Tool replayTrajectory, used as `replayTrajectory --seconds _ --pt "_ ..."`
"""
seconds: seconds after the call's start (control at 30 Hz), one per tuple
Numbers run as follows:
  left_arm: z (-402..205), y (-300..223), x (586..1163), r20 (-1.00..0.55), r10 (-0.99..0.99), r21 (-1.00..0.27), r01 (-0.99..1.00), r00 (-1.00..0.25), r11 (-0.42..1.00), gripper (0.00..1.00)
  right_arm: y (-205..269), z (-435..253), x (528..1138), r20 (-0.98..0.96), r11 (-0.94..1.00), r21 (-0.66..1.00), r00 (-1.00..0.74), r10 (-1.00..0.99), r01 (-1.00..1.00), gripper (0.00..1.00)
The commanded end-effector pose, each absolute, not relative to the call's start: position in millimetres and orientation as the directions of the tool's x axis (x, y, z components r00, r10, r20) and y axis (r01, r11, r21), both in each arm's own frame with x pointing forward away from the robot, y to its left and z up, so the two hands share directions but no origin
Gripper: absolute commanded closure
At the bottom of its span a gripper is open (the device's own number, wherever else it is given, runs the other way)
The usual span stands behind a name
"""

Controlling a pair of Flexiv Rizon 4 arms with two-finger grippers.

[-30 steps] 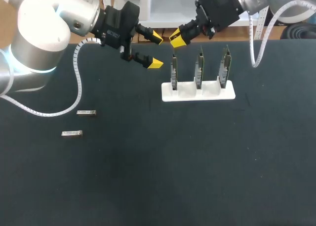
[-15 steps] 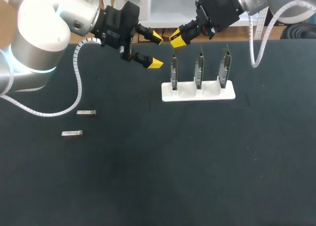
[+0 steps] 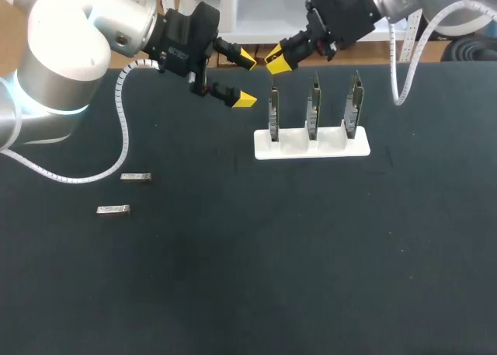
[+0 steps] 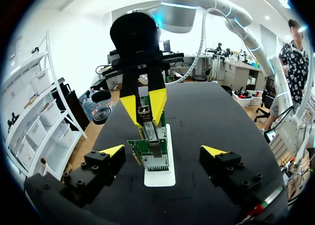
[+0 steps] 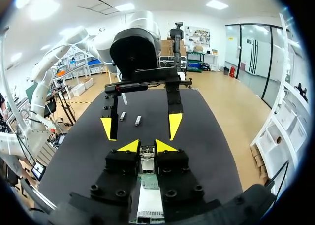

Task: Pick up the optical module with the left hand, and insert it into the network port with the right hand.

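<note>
Silver module was pinched in R gripper, right by the port on the end board of the white stand. L gripper hung wide open, empty. Pickup + handover looked done; insertion left, imo.

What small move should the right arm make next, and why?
Probably ease the right end effector toward the port: it grips the optical module just short of it, while the left end effector stands open, off to the side.
</note>
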State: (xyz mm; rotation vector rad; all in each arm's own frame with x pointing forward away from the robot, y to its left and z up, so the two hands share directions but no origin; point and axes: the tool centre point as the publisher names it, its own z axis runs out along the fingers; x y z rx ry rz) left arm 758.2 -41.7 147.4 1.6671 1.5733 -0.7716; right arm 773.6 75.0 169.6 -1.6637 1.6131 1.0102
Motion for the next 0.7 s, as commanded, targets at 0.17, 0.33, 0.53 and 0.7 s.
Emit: replayTrajectory --seconds 0.17,0.33,0.53,0.7 --pt "148.1 -41.9 759.0 -0.812 0.578 0.090 0.996 0.080 -0.011 0.00 78.2 168.6 775.6 -0.844 -0.081 0.087 -0.030 -0.535 -0.993 1.00" --pt "148.1 -41.9 759.0 -0.812 0.578 0.090 0.996 0.080 -0.011 0.00 76.2 167.8 772.5 -0.844 -0.078 0.091 -0.035 -0.535 -0.993 1.00" --pt "148.1 -41.9 759.0 -0.812 0.578 0.090 0.996 0.080 -0.011 0.00 76.9 169.8 768.5 -0.845 -0.081 0.090 -0.033 -0.533 -0.993 1.00" --pt "148.1 -41.9 759.0 -0.812 0.578 0.090 0.996 0.080 -0.011 0.00 77.8 168.0 768.7 -0.844 -0.083 0.093 -0.034 -0.535 -0.992 1.00"
